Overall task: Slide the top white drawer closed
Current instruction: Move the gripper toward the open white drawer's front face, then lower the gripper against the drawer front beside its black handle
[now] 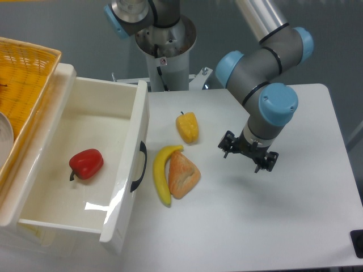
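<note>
The top white drawer (134,136) stands pulled out to the right from the cabinet at the left. Its curved black handle (140,166) faces the table. A red bell pepper (86,163) lies inside it. My gripper (248,154) hangs above the table well to the right of the drawer front, pointing down. Its fingers are open. It holds nothing that I can see. The lower drawer is hidden under the open one.
A yellow bell pepper (188,127), a banana (162,173) and an orange wedge of bread (182,175) lie between the drawer front and my gripper. A yellow woven basket (22,79) sits on top of the cabinet at the left. The arm's base (166,51) stands at the back.
</note>
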Robot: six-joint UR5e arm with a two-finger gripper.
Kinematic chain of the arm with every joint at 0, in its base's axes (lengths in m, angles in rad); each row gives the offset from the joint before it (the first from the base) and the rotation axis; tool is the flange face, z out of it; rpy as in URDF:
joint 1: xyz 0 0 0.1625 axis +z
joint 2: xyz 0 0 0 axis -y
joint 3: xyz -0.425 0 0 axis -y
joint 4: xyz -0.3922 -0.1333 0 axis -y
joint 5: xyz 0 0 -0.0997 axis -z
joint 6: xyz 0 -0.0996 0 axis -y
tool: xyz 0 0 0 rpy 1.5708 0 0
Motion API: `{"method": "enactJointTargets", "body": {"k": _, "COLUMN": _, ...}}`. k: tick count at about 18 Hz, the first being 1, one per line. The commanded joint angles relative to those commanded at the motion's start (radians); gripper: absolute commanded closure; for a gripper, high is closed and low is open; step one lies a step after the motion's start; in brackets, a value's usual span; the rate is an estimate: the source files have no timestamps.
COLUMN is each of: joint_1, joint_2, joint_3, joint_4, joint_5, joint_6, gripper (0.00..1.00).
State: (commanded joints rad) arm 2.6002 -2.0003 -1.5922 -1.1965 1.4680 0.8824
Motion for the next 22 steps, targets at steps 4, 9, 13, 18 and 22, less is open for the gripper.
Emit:
{"method": "enactJointTargets", "body": {"k": 4, "joint_1": -0.045, "joint_2": 0.015, "joint_3": -0.002, "joint_4": -0.006, "joint_5": -0.034, "joint_6": -0.15, "gripper": 0.27}}
{"method": "enactJointTargets", "body": {"k": 9, "joint_1": -0.048, "joint_2": 0.051, "joint_3": 0.0, "joint_4": -0.101, "joint_5": -0.139, "joint_6": -0.178, "gripper": 0.58}}
{"method": "enactJointTargets", "body": {"k": 13, "joint_1": -0.049, "joint_2": 0.057, "joint_3": -0.002, "joint_4": -0.127, "joint_5": -0.179, "joint_6": -0.187, "gripper": 0.79}}
{"method": "enactJointTargets", "body": {"k": 18, "joint_1": -0.052, "joint_2": 0.08, "joint_3": -0.002, "joint_4": -0.138, "joint_5": -0.27, "joint_6": -0.23, "gripper": 0.9}}
{"method": "enactJointTargets", "body": {"k": 22, "joint_1": -0.052, "joint_2": 0.097, "joint_3": 0.0, "joint_4": -0.161, "joint_5": -0.328, "joint_6": -0.243, "gripper": 0.91}}
